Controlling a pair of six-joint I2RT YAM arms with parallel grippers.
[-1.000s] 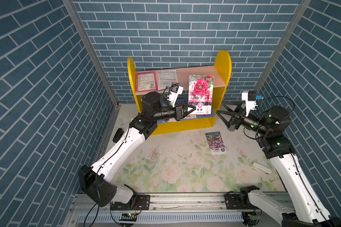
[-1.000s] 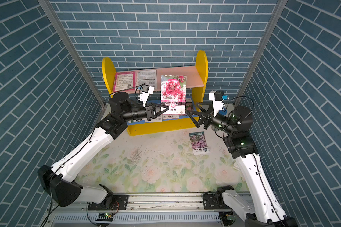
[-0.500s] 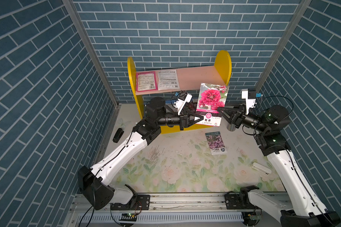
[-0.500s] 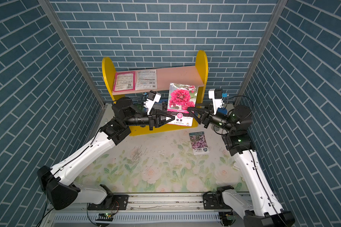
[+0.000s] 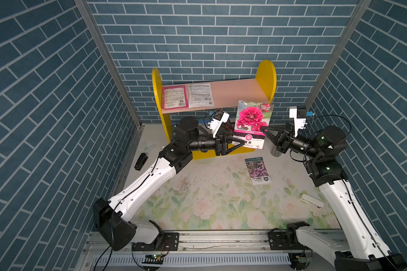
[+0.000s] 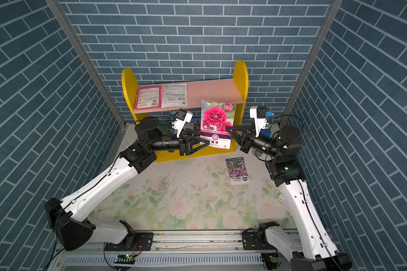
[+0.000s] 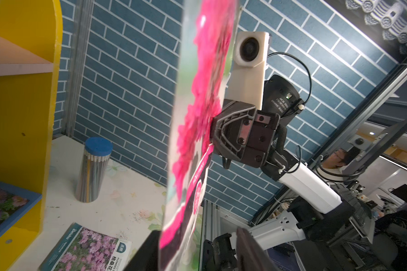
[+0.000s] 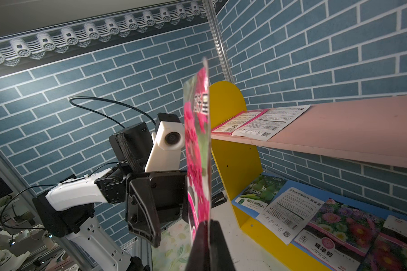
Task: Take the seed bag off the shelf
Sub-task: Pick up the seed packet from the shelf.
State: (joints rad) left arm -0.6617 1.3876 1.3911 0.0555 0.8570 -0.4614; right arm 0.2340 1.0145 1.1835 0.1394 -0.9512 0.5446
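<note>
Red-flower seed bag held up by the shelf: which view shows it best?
The top views. In both top views the seed bag faces the camera, nearly its whole printed front readable. Both wrist views catch it almost edge-on and blurred, just a pink sliver.

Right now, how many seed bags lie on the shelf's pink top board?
2: a pink bag by the yellow side panel, a white bag beside it. None looks hidden there.

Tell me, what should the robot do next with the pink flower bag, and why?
Probably the left gripper should back away from the seed bag. Its jaws stand open around the bag's lower corner, while the right gripper is shut on the bag's edge, holding it upright in front of the shelf. Backing off lets the right arm carry it away.
</note>
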